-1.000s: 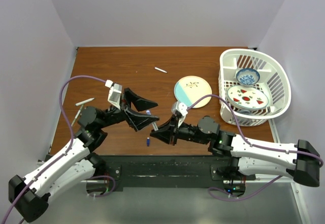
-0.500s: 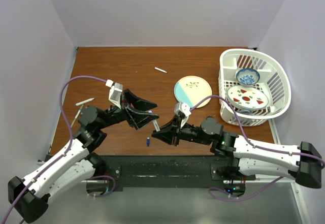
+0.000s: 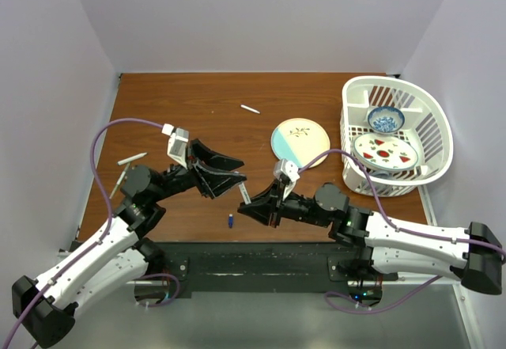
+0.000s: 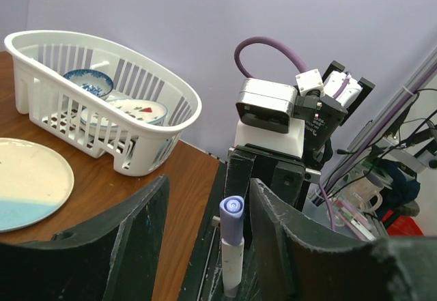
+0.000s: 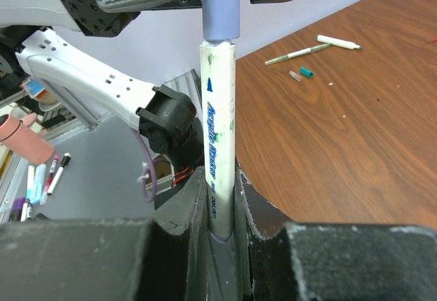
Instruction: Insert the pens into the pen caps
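My right gripper [image 5: 220, 181] is shut on a white pen [image 5: 218, 110] and holds it upright. A blue pen cap [image 5: 221, 7] sits on the pen's top end. That capped end [image 4: 231, 219] stands between the fingers of my left gripper [image 4: 207, 198], which is open, with a wide gap on one side and a narrow one on the other. In the top view the two grippers [image 3: 241, 171] [image 3: 251, 205] meet near the table's front edge. A loose blue cap [image 3: 230, 221] lies just below them. A green cap [image 5: 304, 73], a green-tipped pen [image 5: 298, 54] and a white pen [image 5: 338, 41] lie at the left.
Another white pen [image 3: 250, 109] lies at the back centre. A round plate [image 3: 300, 143] sits right of centre. A white basket [image 3: 423, 108] with a bowl and a patterned plate stands at the far right.
My left gripper's jaws have narrowed around the capped end of the pen. My right gripper has shifted slightly to the right with the pen.
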Controlling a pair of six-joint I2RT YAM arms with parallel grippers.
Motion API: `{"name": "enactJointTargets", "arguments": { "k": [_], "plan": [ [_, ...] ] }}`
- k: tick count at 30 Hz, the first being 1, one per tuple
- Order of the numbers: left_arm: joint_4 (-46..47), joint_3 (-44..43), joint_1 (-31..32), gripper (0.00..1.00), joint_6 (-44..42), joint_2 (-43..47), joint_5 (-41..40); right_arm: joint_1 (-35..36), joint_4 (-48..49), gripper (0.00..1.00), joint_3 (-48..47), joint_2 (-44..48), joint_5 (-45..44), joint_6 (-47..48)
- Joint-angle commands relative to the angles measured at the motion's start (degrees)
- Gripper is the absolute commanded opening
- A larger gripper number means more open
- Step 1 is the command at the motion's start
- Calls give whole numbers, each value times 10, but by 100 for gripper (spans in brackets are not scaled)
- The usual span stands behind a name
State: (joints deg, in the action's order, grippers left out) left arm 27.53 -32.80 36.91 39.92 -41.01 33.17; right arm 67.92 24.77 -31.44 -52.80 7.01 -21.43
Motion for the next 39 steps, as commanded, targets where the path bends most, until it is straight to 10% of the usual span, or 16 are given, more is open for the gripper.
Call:
{"name": "enactJointTargets", "arguments": {
  "k": [1,7,14,39],
  "plan": [
    [5,-17,1,53,3,8,-13,0,17,0,6,9,-15,-4],
    [0,-11,1,42,4,12,-13,0,18,0,10,16,-21,-5],
    [34,15,2,0,35,-3,11,0,11,0,-14,13,-53,6],
    [45,135,2,0,53,-24,-26,0,-112,0,-212,-89,-232,120]
  ]
}}
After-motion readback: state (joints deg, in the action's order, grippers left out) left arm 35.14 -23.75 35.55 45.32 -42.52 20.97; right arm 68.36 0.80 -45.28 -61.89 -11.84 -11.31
